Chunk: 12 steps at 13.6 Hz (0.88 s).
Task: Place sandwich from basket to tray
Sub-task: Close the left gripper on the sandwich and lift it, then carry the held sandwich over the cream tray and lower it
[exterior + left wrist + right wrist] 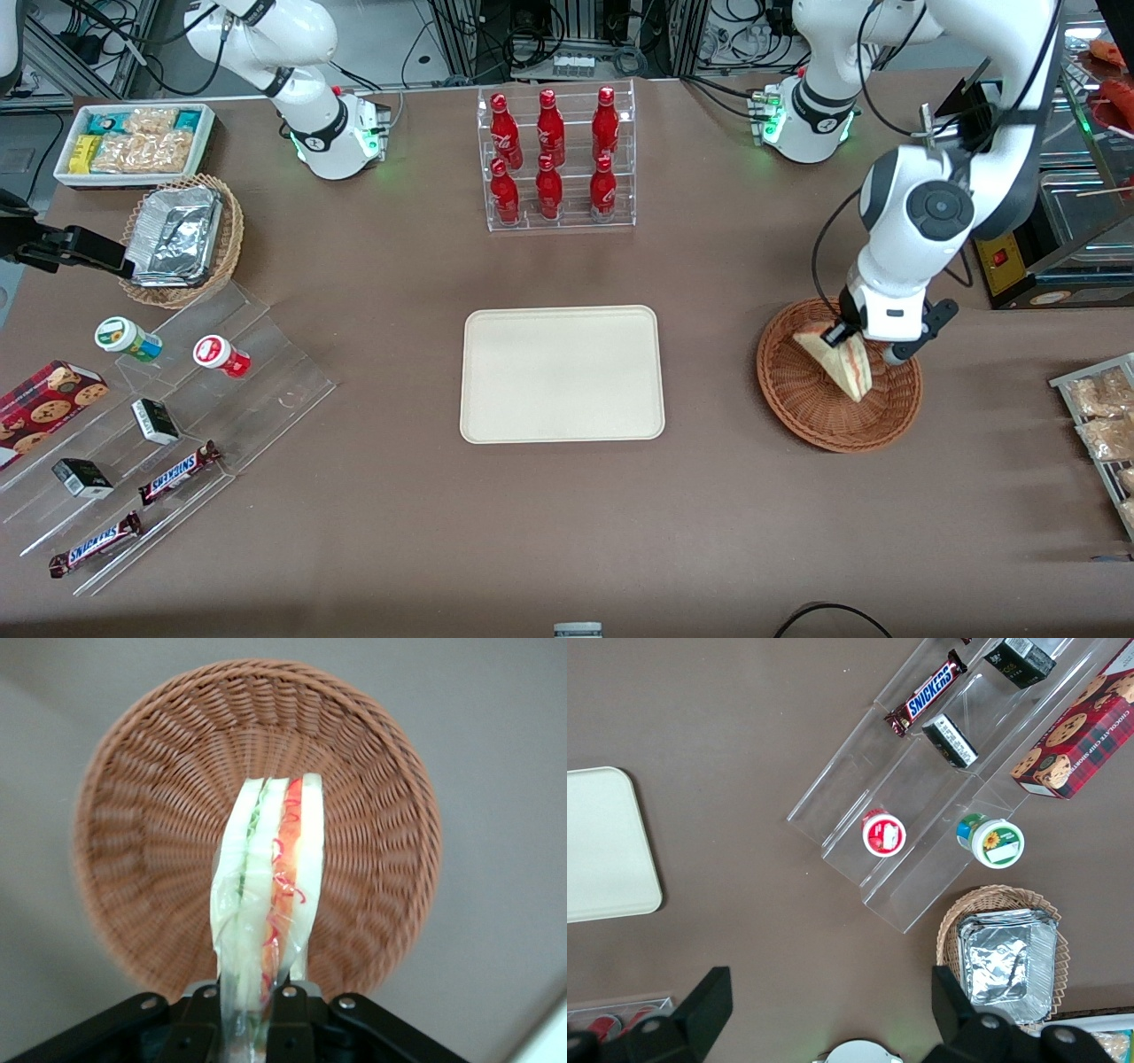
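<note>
My left gripper point(858, 342) hangs over the reddish-brown wicker basket point(797, 390) and is shut on the sandwich point(842, 361), a pale bread wedge in clear wrap. The sandwich hangs point down from the fingers, just above the basket's bowl. In the left wrist view the sandwich point(270, 886) shows its green, red and orange filling, with its wrapped end pinched between the gripper point(255, 1010) fingers and the basket point(151, 815) below it. The cream tray point(562, 373) lies flat at the table's middle, toward the parked arm from the basket, with nothing on it.
A clear rack of red bottles point(555, 159) stands farther from the front camera than the tray. A tiered acrylic stand point(159, 425) with snacks, a tan foil basket point(182, 239) and a white snack bin point(133, 142) lie toward the parked arm's end. Packets on a rack point(1103, 416) sit near the working arm's table edge.
</note>
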Motion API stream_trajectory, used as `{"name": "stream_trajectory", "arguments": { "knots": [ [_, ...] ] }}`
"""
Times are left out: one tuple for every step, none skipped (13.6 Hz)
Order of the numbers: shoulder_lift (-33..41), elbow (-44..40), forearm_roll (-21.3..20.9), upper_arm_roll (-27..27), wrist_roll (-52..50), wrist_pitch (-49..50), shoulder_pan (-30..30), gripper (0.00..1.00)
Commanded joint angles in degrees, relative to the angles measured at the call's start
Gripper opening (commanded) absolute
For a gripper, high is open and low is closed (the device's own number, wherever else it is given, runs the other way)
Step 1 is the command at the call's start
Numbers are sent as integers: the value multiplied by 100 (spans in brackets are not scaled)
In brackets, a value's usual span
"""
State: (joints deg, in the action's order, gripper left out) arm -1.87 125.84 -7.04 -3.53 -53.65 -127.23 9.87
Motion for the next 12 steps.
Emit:
{"name": "stream_trajectory", "arguments": {
  "knots": [
    [12, -1084, -114, -690, -22, 1486, 85, 0],
    [-15, -1305, -114, -945, 30, 1690, 94, 0],
    [-128, -1534, -105, -1270, 13, 1832, 94, 0],
    [-268, -1745, -96, -1543, -57, 1868, 94, 0],
    [-418, -1921, -96, -1781, -75, 1868, 94, 0],
    [-628, -2131, -96, -2018, -75, 1860, 94, 0],
    [-882, -2342, -96, -2229, -75, 1851, 103, 0],
    [-1129, -2553, -96, -2414, -110, 1825, 155, 0],
    [-1392, -2756, -114, -2468, -232, 1781, 390, 0],
    [-1751, -3019, -114, -2469, -225, 1746, 584, 0],
    [-2155, -3343, -114, -2469, -233, 1693, 760, 0],
    [-2551, -3677, -253, -2451, -277, 1684, 1101, 0]
  ]
}}
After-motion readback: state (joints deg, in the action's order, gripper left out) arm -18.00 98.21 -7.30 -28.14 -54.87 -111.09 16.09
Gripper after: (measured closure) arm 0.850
